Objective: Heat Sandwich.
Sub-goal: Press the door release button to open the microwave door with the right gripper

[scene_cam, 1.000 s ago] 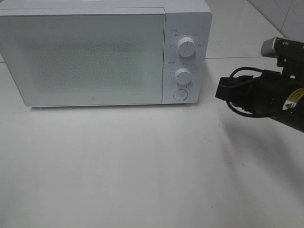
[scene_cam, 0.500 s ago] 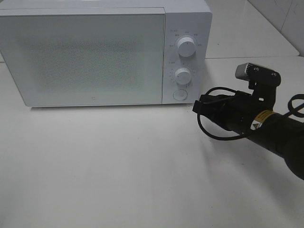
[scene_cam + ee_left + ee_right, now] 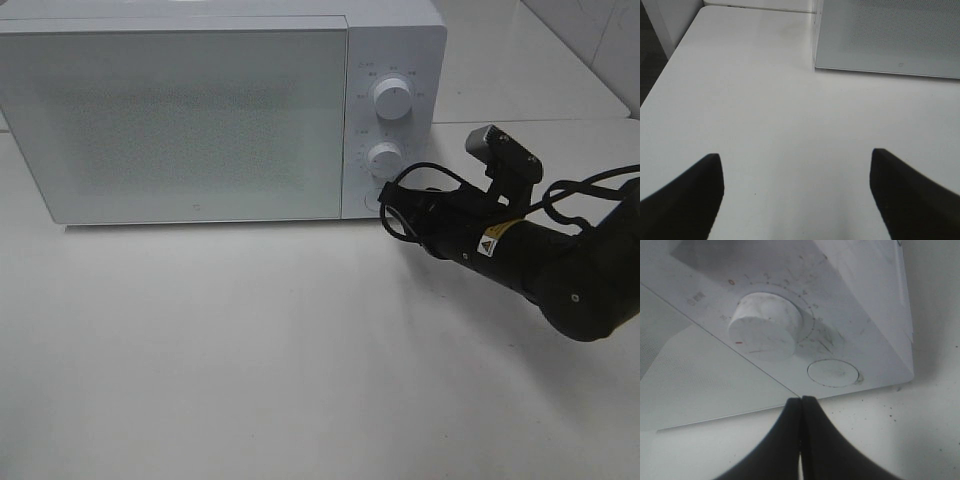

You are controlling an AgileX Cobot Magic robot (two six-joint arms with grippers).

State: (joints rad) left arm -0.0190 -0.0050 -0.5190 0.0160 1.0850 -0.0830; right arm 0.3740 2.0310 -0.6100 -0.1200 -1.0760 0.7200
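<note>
1. The sandwich is not seen in any view. Whether it lies inside the microwave (image 3: 395, 40) cannot be told, as the frosted door (image 3: 180, 120) is shut.
2. Being bread, it is judged light, soft and easily crushed. It would best be lifted from beneath, or by whatever carries it, rather than squeezed.
3. The right gripper (image 3: 801, 405) is clenched on nothing, its tips just before the round button (image 3: 833, 373) under the lower knob (image 3: 765, 326).
4. The left gripper (image 3: 795, 157) is spread wide and empty.
5. Open room is offered by the table (image 3: 250, 350) before the door. Its edge, seen in the left wrist view, must be minded.
</note>
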